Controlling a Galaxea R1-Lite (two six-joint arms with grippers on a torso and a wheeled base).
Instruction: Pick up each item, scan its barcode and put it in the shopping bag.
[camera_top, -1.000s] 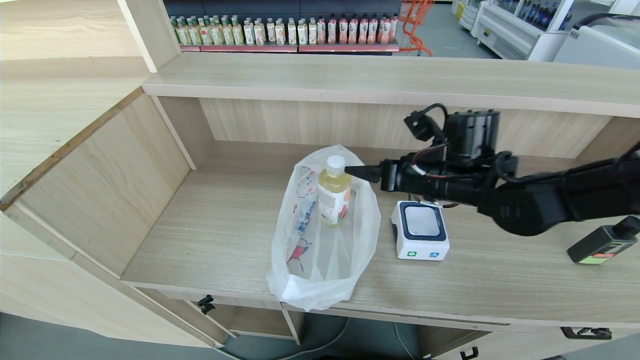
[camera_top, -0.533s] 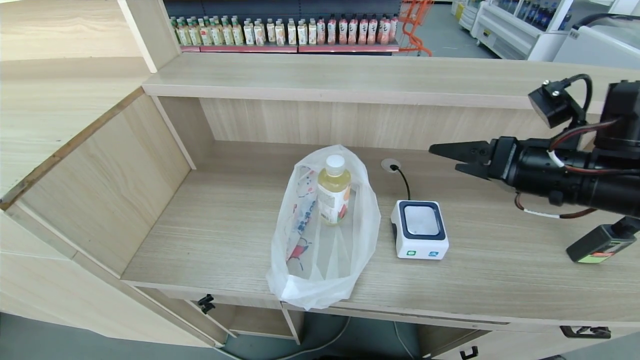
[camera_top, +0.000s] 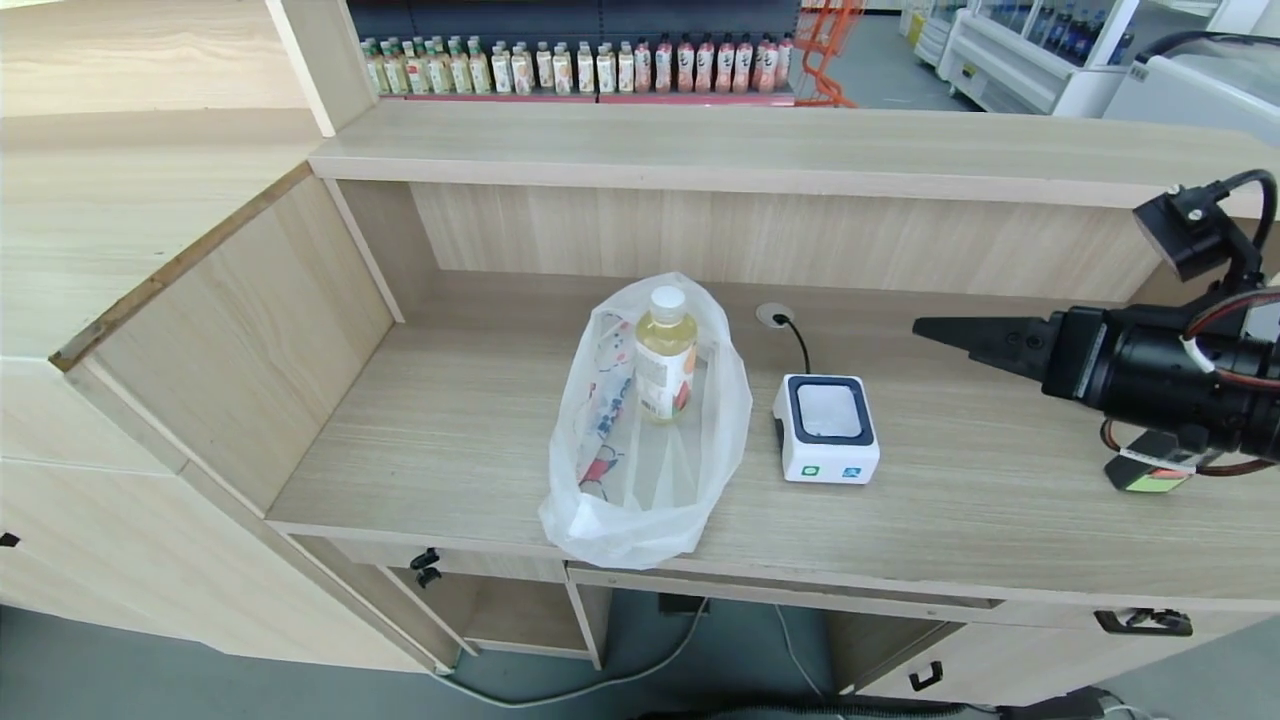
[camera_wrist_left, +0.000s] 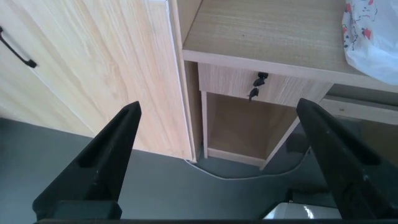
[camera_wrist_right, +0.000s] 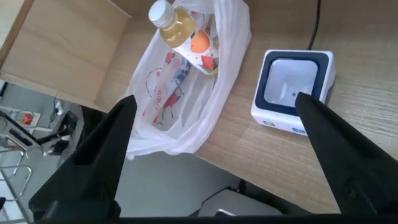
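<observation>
Left of the scanner (camera_top: 826, 428), just beside it on the wooden surface (camera_top: 450, 440), one white plastic bag (camera_top: 640, 480) lies open, and one bottle (camera_top: 665, 352) of yellow drink stands inside it, white cap up. For this item the bagging step is judged complete. Whether its barcode was read cannot be told.

Right of the scanner and well apart from it, one small dark object with a green face (camera_top: 1150, 478) lies on the surface, partly hidden behind the right arm. Its kind cannot be told. If it is merchandise, it has not yet been picked up, scanned or bagged, and the task would be roughly half done.

The right fingers (camera_top: 985, 340) hang above the surface to the right of the scanner, pointing toward it. The right wrist view shows them spread apart with nothing between them. The left fingers (camera_wrist_left: 99, 162) are also spread apart and empty. They are out in front of the furniture, away from the surface's edge.

One black cable (camera_top: 800, 345) runs from the scanner's back to a round hole in the surface behind it.

Count: one bag, one bottle, one scanner, one cable, one unidentified dark object, two sets of fingers.
</observation>
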